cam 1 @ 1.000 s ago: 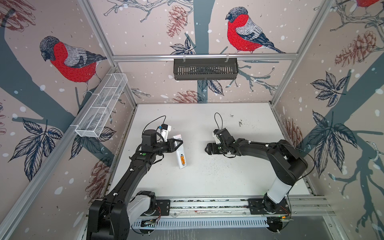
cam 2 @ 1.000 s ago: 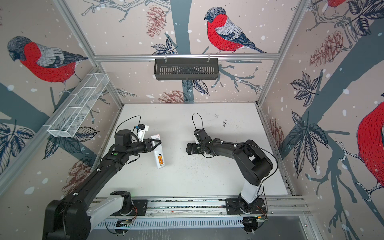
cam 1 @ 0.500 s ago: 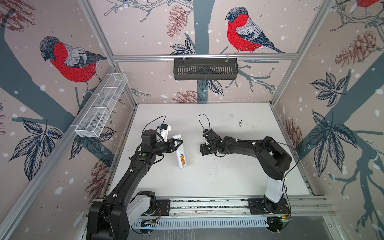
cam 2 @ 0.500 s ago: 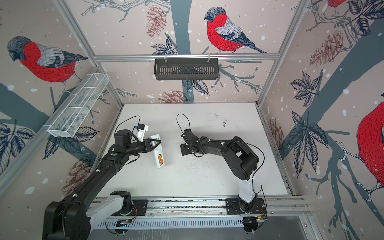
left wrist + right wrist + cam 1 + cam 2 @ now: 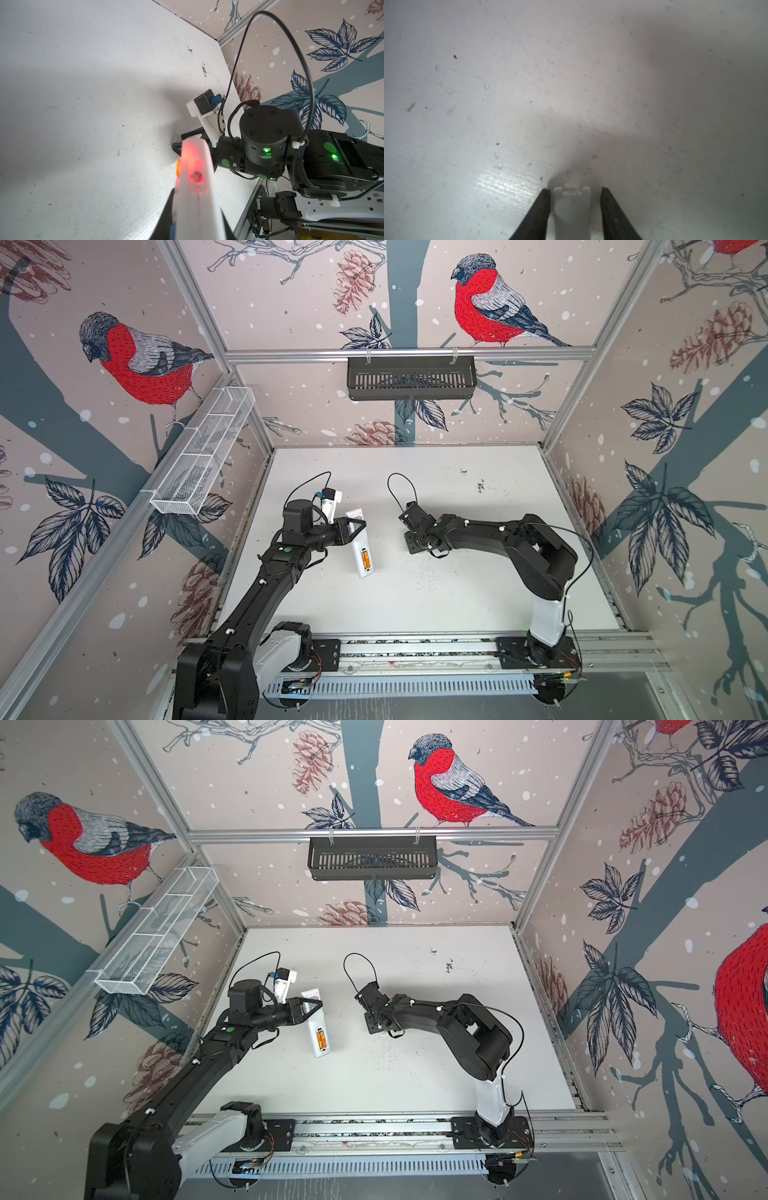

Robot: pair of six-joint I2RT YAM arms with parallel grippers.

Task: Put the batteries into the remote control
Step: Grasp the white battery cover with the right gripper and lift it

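Left gripper (image 5: 354,526) is clenched on the remote control (image 5: 362,551), batteries (image 5: 366,561) seated just beside its grip. Right gripper (image 5: 575,192) is released, its jaws either side of a small cover (image 5: 572,209), not touching it.

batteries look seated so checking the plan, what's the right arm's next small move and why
Probably close the fingers on the cover: it lies flat on the table between them with a gap on each side, not yet gripped. The batteries already sit in the remote.
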